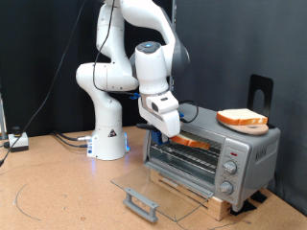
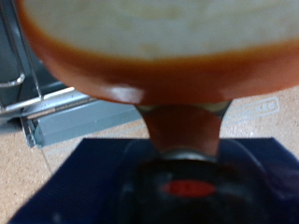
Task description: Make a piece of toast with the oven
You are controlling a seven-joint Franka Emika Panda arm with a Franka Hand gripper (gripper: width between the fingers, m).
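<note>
The silver oven (image 1: 230, 153) stands at the exterior view's right with its glass door (image 1: 158, 187) folded down flat and the grey bar handle (image 1: 141, 203) at the front. My gripper (image 1: 176, 134) is at the oven's mouth, shut on the black handle of a spatula that carries the piece of toast (image 1: 195, 141), which lies flat and reaches into the opening above the wire rack. In the wrist view the toast (image 2: 159, 37) fills the upper part, pale face and orange-brown crust, with the spatula's black handle between two blue fingers under it. The second slice (image 1: 242, 119) lies on top of the oven.
The white robot base (image 1: 108, 134) stands to the exterior view's left of the oven, with cables on the brown table (image 1: 58, 192). Two knobs (image 1: 230, 168) sit on the oven's front right. A black stand (image 1: 261, 91) rises behind the oven.
</note>
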